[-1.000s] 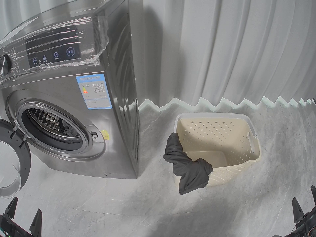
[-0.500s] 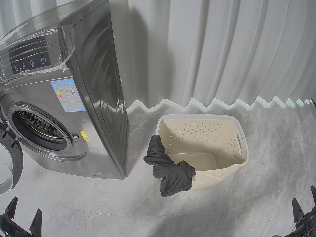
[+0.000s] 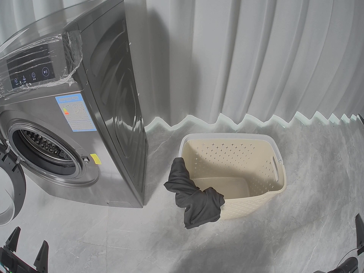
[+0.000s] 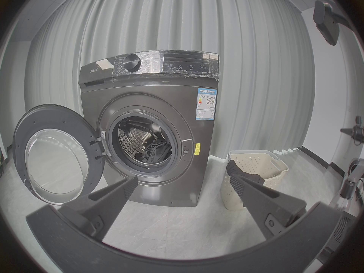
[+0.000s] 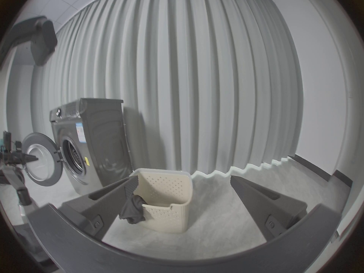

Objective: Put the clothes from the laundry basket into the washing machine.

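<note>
A cream laundry basket (image 3: 265, 194) (image 4: 271, 163) (image 5: 167, 209) stands on the floor right of the washing machine (image 3: 110, 107) (image 4: 151, 133) (image 5: 94, 141). A dark grey garment (image 3: 195, 200) (image 4: 242, 173) (image 5: 132, 211) hangs over the basket's near left corner. The machine's round door (image 3: 11, 194) (image 4: 57, 154) (image 5: 40, 163) is swung open, and dark clothes (image 4: 157, 151) lie in the drum. My left gripper (image 3: 26, 243) (image 4: 182, 188) is open and empty, low at the near left. My right gripper (image 5: 182, 188) is open and empty, one of its fingertips (image 3: 358, 228) showing at the near right edge.
White curtains (image 3: 246, 50) hang behind the machine and basket. The grey marble floor (image 3: 132, 232) lies bare between me and the basket. The open door juts out to the machine's left.
The head camera has turned right, so the machine and basket sit further left in the picture. My right gripper has slid partly out of the head view.
</note>
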You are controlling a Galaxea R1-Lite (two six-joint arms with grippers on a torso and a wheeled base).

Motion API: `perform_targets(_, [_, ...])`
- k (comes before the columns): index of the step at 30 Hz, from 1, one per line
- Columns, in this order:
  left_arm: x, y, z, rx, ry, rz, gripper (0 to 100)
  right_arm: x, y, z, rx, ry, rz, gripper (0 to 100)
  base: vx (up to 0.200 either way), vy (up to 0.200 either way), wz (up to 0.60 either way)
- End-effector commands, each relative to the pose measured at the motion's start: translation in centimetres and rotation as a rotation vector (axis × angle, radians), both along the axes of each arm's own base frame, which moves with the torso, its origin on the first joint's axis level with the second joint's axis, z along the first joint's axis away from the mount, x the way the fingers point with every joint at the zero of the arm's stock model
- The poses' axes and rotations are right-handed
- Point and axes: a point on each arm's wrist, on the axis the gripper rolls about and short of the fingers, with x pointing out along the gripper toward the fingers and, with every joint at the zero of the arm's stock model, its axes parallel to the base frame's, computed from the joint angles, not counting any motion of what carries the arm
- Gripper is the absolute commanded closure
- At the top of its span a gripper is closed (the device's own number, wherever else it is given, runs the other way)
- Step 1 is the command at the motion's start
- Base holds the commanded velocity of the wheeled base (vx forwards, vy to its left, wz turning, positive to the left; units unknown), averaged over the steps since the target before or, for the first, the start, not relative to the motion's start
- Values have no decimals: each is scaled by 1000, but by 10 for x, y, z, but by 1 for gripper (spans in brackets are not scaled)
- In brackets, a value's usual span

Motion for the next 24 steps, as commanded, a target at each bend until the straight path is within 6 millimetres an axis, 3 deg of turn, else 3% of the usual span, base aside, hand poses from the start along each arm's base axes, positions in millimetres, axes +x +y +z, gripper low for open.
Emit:
perform_targets(1, [0,0,-4,1,2,0,0,26,2,39,5,193,176,0,0,0,0])
perform_targets(3, [0,0,-4,1,1,0,0,40,5,37,10,285,239,0,0,0,0])
perform_targets(9, [0,0,-4,1,2,0,0,71,9,34,20,468,326,0,-200,0,0])
perform_targets(12, [0,0,-4,2,2,0,0,89,11,37,21,508,333,0,0,0,0])
perform_targets(17, [0,0,-4,2,1,1,0,144,25,40,79,527,392,0,0,0,0])
perform_targets(21, [0,0,-5,2,2,0,0,169,39,33,148,584,436,0,0,0,0])
perform_targets(24, [0,0,-4,2,2,1,0,181,44,27,148,616,445,0,0,200,0])
